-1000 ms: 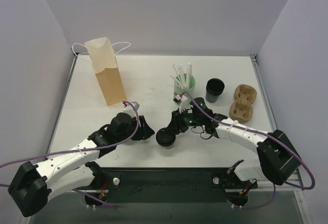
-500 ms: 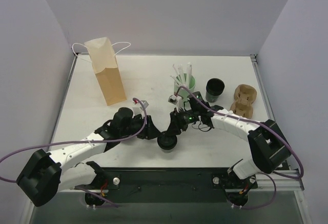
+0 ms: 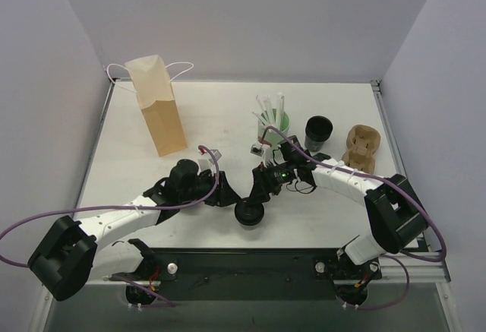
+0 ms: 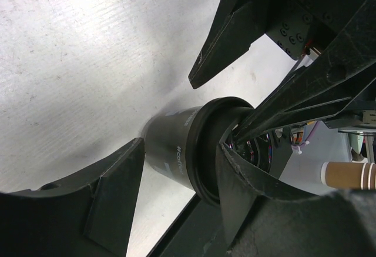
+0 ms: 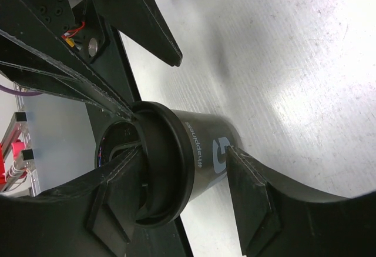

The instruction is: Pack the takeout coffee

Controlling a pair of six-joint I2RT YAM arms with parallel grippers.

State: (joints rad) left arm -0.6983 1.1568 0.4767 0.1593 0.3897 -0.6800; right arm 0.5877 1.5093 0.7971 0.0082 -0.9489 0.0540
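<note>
Your left arm has swung in toward the middle, and the takeout coffee (image 3: 249, 212) has slid a little toward the near edge of the counter (image 3: 213, 119). It now stands lid up near 6 o'clock on the counter, at 7 o'clock from the mint-green cup (image 3: 275, 128). The left claw (image 3: 234, 201) straddles it from its 10 o'clock and the right claw (image 3: 258, 195) from its 1 o'clock. You cannot tell whether either claw is squeezing it.
</note>
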